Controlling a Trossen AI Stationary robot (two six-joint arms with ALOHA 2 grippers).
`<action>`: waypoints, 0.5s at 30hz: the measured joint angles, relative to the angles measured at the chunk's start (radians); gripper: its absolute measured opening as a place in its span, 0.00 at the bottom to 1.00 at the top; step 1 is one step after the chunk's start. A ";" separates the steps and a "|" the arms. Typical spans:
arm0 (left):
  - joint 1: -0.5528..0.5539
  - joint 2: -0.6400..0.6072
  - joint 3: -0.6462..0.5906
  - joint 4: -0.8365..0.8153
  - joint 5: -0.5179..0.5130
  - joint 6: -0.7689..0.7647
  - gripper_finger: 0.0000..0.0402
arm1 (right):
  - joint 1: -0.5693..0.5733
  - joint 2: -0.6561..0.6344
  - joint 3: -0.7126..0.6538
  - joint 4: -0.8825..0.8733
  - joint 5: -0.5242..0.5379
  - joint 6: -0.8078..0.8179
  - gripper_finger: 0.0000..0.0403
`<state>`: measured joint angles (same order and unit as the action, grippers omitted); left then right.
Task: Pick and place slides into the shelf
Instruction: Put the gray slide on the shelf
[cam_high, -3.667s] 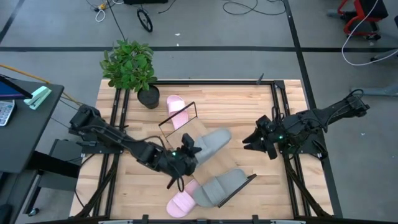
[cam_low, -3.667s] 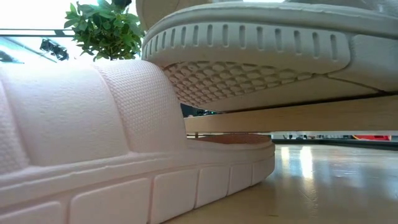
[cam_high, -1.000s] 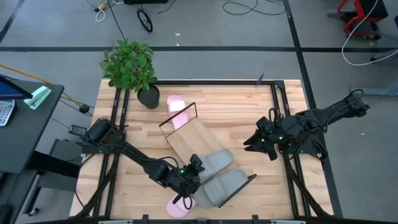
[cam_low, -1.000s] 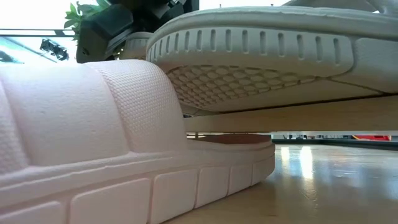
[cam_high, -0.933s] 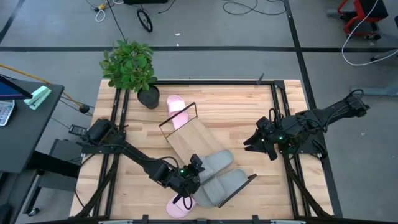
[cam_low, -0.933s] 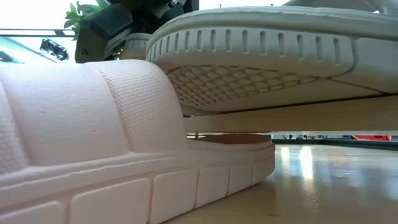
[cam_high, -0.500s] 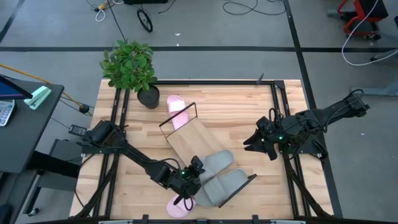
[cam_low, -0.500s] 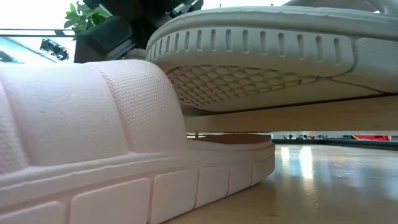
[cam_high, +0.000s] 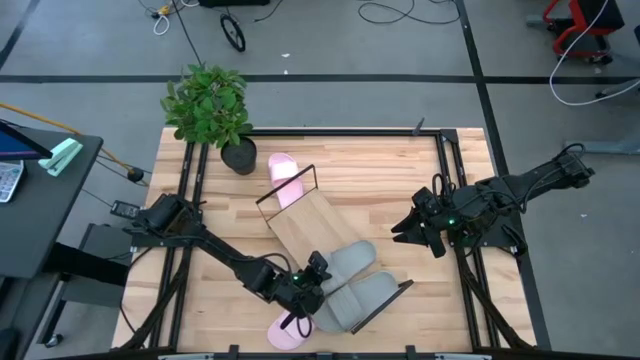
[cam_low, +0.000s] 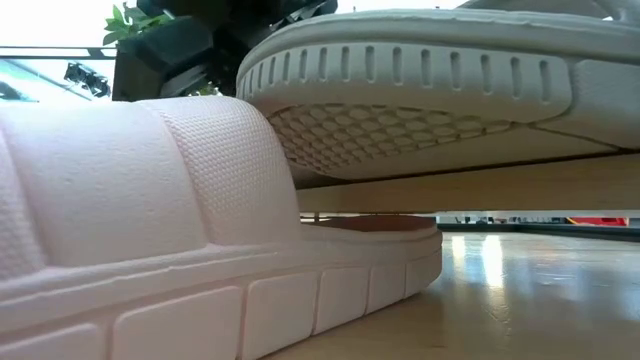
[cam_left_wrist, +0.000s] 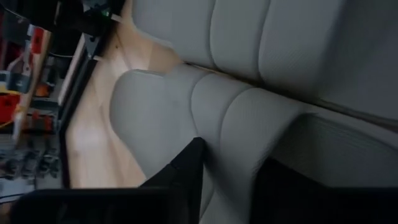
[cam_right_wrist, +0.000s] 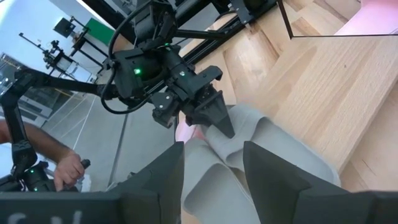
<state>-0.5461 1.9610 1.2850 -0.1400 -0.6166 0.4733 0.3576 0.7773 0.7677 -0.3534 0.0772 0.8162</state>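
Two grey slides lie side by side on the near end of the shelf, a light-wood board set slantwise on the table. In the low view a grey sole rests on the board and overhangs its end. One pink slide lies on the table past the shelf's far end, the other at the near edge. My left gripper is at the grey slides' left ends, opening on one. My right gripper hovers open to the right of the shelf. My left gripper is letting go of a grey slide's wide ribbed strap, with a ridge of the strap between its two fingers. The fingers come slanting down from the table's left. The slide lies flat on the shelf, next to the other grey one.
A potted plant stands at the table's far left corner. Dark wire frames rise at both ends of the shelf. A person's hand holding a controller shows beyond the table. Bare wood lies between the shelf and my right arm.
My left gripper has crept slightly toward the table's near edge and stays on the grey slide. One grey slide has moved nearer that edge, beside the other grey one; the other slides and the shelf have kept their places.
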 joint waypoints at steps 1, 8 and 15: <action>0.000 0.000 0.000 -0.001 0.008 -0.010 0.25 | 0.000 0.000 0.000 0.000 0.000 0.000 0.42; -0.002 -0.008 0.000 -0.002 -0.004 -0.018 0.37 | 0.000 0.000 0.000 0.000 0.000 0.000 0.42; -0.008 -0.011 0.000 -0.020 -0.005 -0.024 0.48 | 0.000 0.000 0.000 -0.001 0.000 0.003 0.42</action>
<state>-0.5539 1.9503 1.2848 -0.1596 -0.6212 0.4495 0.3576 0.7773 0.7677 -0.3542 0.0769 0.8192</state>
